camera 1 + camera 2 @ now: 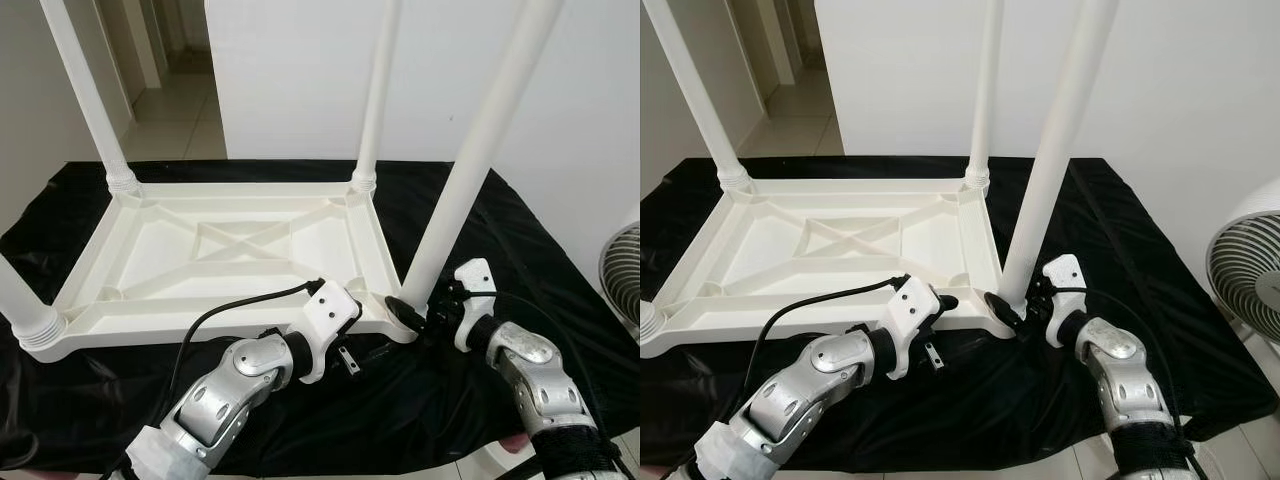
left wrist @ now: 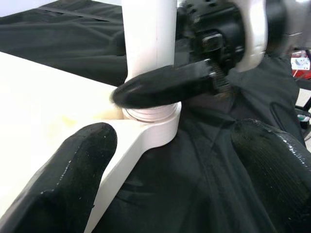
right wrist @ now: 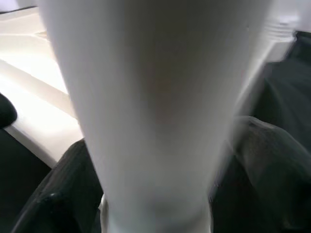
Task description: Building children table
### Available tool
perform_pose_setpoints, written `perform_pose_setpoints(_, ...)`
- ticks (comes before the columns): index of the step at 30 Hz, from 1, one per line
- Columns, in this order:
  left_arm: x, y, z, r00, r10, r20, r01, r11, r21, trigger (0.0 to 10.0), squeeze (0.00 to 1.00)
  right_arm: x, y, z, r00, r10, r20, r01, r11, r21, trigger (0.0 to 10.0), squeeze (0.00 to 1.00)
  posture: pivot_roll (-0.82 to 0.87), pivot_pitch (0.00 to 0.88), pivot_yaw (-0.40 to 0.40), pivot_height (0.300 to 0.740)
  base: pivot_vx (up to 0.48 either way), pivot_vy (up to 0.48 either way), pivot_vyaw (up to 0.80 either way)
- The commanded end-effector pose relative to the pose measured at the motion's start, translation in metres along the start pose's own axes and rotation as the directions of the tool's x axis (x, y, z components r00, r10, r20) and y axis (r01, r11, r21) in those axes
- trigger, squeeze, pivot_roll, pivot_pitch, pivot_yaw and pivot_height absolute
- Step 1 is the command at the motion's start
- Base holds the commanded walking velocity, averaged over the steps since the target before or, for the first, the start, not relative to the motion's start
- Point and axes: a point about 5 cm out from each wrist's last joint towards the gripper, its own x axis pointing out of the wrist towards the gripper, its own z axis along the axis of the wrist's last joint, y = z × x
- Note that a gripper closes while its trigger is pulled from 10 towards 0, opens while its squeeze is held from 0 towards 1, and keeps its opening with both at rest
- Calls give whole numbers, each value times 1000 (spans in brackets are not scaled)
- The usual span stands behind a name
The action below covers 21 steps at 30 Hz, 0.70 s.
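Table top [image 1: 230, 250] upside down on cloth [image 1: 480, 390], legs up; fan [image 1: 1250, 265] at right, wall [image 1: 300, 70] behind.

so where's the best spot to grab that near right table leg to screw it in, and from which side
Probably low on the near right leg, just above its threaded socket in the upturned tabletop. The leg is a smooth round tube standing nearly upright, so fingers should close across it horizontally, coming from the open right side over the black cloth. The right gripper already grips there; the left gripper sits open beside the corner.
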Motion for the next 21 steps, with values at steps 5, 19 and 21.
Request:
perform_pose_setpoints(5, -1, -4, 0, 996, -87, -7, 87, 996, 9, 10000, 0, 12, 3, -4, 996, 86, -7, -86, 996, -16, 2196, 0, -24, 0, -16, 740, 0, 0, 0)
perform_pose_setpoints(19, -2, -3, 1, 998, -66, 1, 66, 998, -2, 10000, 0, 2, -7, -17, 996, 69, -55, -64, 994, 87, 0, 0, -27, 7, -34, 740, 0, 0, 0)
perform_pose_setpoints(21, -2, -3, 1, 998, -66, 2, 66, 998, -3, 10000, 0, 0, -8, -19, 998, 37, -60, -30, 994, 107, 0, 0, -30, 9, -34, 740, 0, 0, 0)
